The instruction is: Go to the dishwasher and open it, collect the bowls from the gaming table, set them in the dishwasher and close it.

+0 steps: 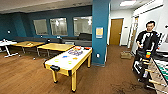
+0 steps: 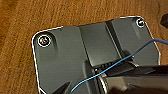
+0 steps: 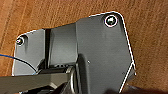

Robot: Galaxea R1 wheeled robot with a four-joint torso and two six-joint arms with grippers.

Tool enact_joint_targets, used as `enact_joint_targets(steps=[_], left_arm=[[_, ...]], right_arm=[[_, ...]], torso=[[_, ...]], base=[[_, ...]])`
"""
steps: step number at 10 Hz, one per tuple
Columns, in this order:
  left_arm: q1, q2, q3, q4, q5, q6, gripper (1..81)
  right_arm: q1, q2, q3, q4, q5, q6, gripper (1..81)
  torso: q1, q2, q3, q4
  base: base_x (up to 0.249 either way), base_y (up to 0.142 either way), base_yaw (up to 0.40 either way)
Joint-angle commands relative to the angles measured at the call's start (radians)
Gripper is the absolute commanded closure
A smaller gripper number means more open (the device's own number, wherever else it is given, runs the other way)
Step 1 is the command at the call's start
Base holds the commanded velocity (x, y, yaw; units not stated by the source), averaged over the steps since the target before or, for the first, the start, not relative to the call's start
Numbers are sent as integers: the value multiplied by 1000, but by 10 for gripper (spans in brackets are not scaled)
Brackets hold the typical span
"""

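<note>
Driving phase, lounge with wood floor [image 1: 30, 75]. Gaming table [image 1: 60, 65], white top on yellow legs, ahead and left of centre, beside teal pillar [image 1: 100, 32]. Bowls [image 1: 65, 56] on that top as small coloured spots: blue, orange, yellow, light green, spaced apart; exact shapes too blurred. Probably light, rigid plastic, smooth and a bit slippery; best pinched over the rim, one wall between the fingers. Table-football table [image 1: 161, 68] at right edge, person [image 1: 147, 42] behind it. Left and right pincers: spread or closed, cannot tell. Dishwasher location unknown.
</note>
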Motion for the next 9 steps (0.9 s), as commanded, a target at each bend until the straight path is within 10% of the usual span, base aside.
enact_joint_targets(steps=[1,9], left_arm=[[-54,5,0,10,49,8,10],[-55,5,0,10,49,8,10]], right_arm=[[58,3,-1,-3,-51,-3,10],[58,2,-1,-2,-49,-3,10]], torso=[[0,0,0,0],[-1,0,0,0]], base=[[0,0,0],[81,0,0]])
